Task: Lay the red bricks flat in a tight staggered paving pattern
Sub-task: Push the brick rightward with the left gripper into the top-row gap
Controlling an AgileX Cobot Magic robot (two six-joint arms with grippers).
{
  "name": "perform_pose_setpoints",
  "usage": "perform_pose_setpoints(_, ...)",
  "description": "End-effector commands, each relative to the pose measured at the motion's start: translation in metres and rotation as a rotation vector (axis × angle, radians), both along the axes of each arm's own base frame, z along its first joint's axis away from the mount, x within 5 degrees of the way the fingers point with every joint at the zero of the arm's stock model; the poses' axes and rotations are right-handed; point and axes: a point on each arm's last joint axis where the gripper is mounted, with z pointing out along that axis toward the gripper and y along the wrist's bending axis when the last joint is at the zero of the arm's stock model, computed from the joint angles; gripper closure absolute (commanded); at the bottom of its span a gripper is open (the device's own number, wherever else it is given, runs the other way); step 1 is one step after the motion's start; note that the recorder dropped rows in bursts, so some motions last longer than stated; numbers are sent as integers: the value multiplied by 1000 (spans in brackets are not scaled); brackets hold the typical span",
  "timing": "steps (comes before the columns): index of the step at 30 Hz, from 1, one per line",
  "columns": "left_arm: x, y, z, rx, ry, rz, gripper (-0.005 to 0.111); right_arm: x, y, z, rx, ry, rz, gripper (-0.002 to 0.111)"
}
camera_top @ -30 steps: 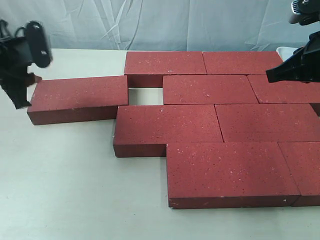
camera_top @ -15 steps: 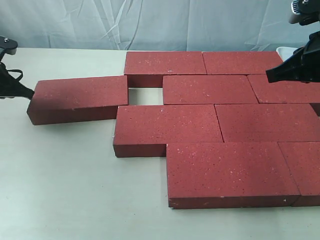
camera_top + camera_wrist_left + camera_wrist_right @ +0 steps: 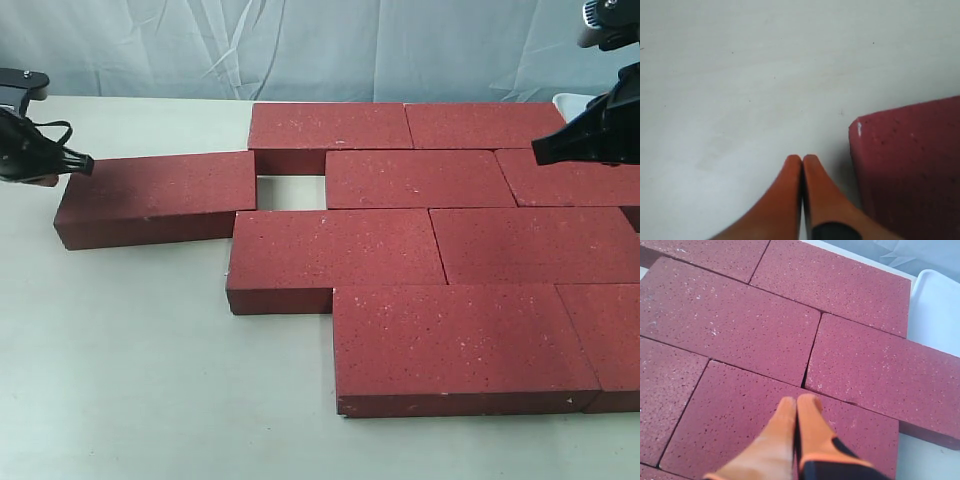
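At far left, my left gripper (image 3: 86, 164) sits with its jaws pressed together, empty, its orange fingertips (image 3: 801, 161) low over the table (image 3: 150, 380) and just beside the outer end of the loose brick (image 3: 160, 195). I cannot tell whether they touch it. That brick lies flat but slightly skewed, apart from the rest. A gap (image 3: 291, 192) of bare table separates its inner end from the second-row brick (image 3: 420, 178). To the right, the other red bricks (image 3: 440, 250) lie flat in staggered rows, joints mostly tight.

As I judge it, the step in hand is to push the loose brick rightward until that gap closes. To do it well, I would set the closed tips against the middle of the end face, not the corner where they now stand, since a push off centre is likely to turn the brick further. I would keep the push low and slow, watch that its near edge slides along the third-row brick (image 3: 330, 250) without catching, and stop at contact.

At far right, my right gripper (image 3: 540, 152) hovers over the paved rows, jaws together and empty.
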Motion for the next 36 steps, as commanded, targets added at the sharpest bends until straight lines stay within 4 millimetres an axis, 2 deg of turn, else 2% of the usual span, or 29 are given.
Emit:
perform_pose_setpoints(1,8,-4,-9,-41,1,28,105,0,-1,2,2,-19,-4,109)
perform_pose_setpoints(8,18,-14,-7,-46,-49,13,105,0,-1,2,0,-21,-3,109)
perform_pose_setpoints(13,24,-31,-5,-51,-111,-18,105,0,-1,2,0,-19,-3,109)
perform_pose_setpoints(19,27,-47,-22,-52,-110,-46,105,0,-1,2,0,-19,-3,109)
perform_pose_setpoints(23,29,-53,-22,-56,-130,-50,105,0,-1,2,0,-19,-3,109)
perform_pose_setpoints(36,25,-122,-18,-84,-170,-178,105,0,-1,2,2,-19,-4,109)
